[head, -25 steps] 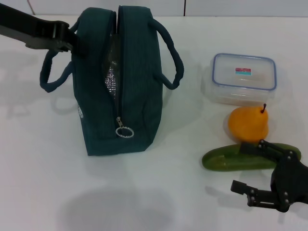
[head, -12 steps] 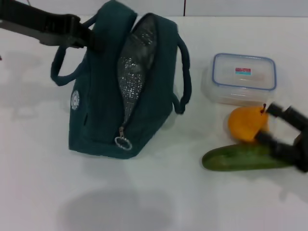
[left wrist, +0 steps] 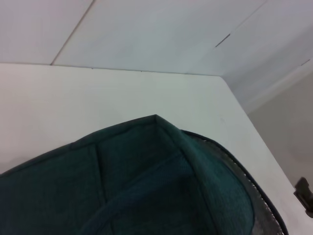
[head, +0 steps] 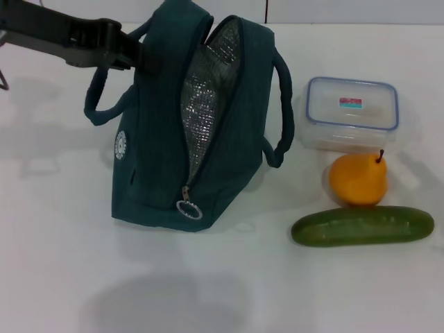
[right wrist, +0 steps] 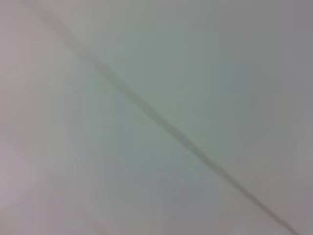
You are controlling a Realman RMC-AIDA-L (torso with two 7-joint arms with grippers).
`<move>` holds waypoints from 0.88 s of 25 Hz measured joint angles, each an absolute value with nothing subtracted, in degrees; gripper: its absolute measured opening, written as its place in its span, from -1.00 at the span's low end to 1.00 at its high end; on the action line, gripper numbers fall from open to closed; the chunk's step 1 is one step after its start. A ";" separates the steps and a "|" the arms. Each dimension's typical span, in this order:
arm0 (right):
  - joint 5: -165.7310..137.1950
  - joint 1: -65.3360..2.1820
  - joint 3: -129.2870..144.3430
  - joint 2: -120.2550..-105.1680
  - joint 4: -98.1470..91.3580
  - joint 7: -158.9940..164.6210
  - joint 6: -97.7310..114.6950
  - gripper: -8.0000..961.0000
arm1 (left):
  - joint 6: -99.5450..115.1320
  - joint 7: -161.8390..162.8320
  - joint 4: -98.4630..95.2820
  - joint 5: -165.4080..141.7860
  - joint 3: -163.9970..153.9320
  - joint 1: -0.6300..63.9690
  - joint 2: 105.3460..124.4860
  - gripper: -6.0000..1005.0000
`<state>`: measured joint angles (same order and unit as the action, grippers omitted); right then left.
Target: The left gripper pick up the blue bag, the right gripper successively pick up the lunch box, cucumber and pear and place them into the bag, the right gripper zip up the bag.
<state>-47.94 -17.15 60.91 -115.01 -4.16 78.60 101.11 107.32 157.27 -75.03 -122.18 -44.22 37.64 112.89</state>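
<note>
The blue bag [head: 159, 139] stands tilted on the white table, its zip open and the silver foil lining [head: 205, 97] showing. The ring zipper pull [head: 189, 209] hangs at its near end. My left gripper [head: 135, 55] comes in from the far left and is shut on the bag's top edge by the left handle. The bag's fabric fills the lower part of the left wrist view [left wrist: 146, 186]. The lunch box [head: 352, 111], the pear [head: 357, 179] and the cucumber [head: 362, 226] lie in a line to the bag's right. My right gripper is out of view.
The white table [head: 69, 263] has open room in front of the bag and to its left. The right wrist view shows only a pale surface with a dark seam [right wrist: 161, 122].
The bag has been tipped and pulled to the right, and its mouth gapes wider. The right gripper rose from the front right past the pear and left the view.
</note>
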 joint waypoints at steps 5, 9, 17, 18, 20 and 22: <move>-45.82 -17.13 60.91 -115.03 -3.07 89.42 94.14 0.81 | 107.30 157.16 -74.87 -122.24 -44.26 37.58 112.92 -0.90; -45.76 -17.86 60.91 -115.30 -2.85 95.16 87.71 0.81 | 107.31 156.97 -74.84 -122.31 -44.28 37.58 112.88 -0.90; -45.93 -21.43 61.38 -115.75 -2.43 98.30 77.33 0.79 | 107.21 156.31 -74.85 -122.49 -44.31 37.61 112.78 -0.90; -46.01 -21.96 61.43 -115.80 -2.38 98.30 76.22 0.79 | 107.20 156.26 -74.85 -122.51 -44.34 37.62 112.77 -0.90; -46.05 -22.82 61.47 -115.88 -2.38 98.31 74.51 0.79 | 107.18 156.14 -74.83 -122.52 -44.38 37.67 112.77 -0.90; -46.05 -24.07 61.52 -115.92 -2.36 98.32 72.96 0.78 | 107.18 155.97 -74.82 -122.52 -44.38 37.75 112.77 -0.90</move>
